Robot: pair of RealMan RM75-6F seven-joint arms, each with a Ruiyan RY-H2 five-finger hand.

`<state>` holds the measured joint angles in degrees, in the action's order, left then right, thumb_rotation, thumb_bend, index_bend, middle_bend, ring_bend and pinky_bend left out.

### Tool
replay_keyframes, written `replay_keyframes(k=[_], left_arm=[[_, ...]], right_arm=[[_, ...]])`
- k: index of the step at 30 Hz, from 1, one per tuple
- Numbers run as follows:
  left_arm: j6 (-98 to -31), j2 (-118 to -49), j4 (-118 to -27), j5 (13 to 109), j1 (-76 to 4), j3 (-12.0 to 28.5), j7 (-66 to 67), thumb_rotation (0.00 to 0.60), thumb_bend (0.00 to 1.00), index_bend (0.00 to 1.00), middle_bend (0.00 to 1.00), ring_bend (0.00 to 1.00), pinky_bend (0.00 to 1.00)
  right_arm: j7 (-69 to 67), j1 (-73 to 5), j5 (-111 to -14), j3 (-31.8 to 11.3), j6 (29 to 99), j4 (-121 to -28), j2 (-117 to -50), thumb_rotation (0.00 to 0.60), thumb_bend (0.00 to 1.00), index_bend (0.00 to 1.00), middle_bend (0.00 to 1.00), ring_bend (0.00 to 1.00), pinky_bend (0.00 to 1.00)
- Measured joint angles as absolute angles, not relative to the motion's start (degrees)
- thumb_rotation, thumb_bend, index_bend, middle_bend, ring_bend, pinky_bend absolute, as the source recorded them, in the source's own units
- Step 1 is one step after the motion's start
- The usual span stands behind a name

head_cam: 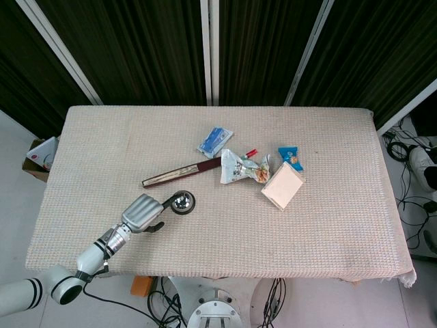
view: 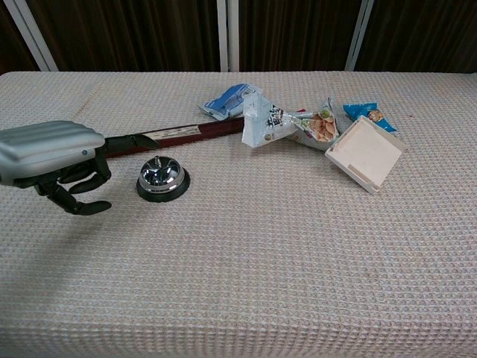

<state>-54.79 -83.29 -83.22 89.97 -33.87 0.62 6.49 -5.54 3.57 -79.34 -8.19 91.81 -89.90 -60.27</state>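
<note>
My left hand (head_cam: 143,213) hangs just above the table near its front left, with the arm coming in from the lower left corner. In the chest view the left hand (view: 52,155) shows its silver back, and one dark finger points out while the others curl in under the palm with nothing in them. A small chrome call bell (head_cam: 182,202) on a black base stands right beside the hand. In the chest view the call bell (view: 162,179) is a short gap from the fingertips, apart from them. My right hand is in neither view.
A long dark red bar (head_cam: 181,173) lies slantwise behind the bell. Further right are a blue-white packet (head_cam: 215,141), a crumpled silver snack bag (head_cam: 242,167), a small blue packet (head_cam: 289,156) and a pale square box (head_cam: 283,186). A woven cloth (head_cam: 307,232) covers the table.
</note>
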Motion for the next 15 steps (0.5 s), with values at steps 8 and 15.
replay_keyframes(k=[8,15], left_arm=[[-54.8,-83.1,-83.6,89.4,-34.2,0.0,6.8,0.600,0.33,0.01,0.83,0.82,0.83],[-54.6,-82.8,-84.2,88.6,-34.3,-0.6,7.8,0.600,0.33,0.01,0.83,0.82,0.83]], right_arm=[[-5.6,3.6,-79.7,-8.1,91.9,-89.5,-60.5,0.600,0.18,0.00,0.00,0.00,0.00],[-5.9,3.5,-79.9,-8.1,91.8,-89.2,-60.7,0.600,0.18,0.00,0.00,0.00,0.00]])
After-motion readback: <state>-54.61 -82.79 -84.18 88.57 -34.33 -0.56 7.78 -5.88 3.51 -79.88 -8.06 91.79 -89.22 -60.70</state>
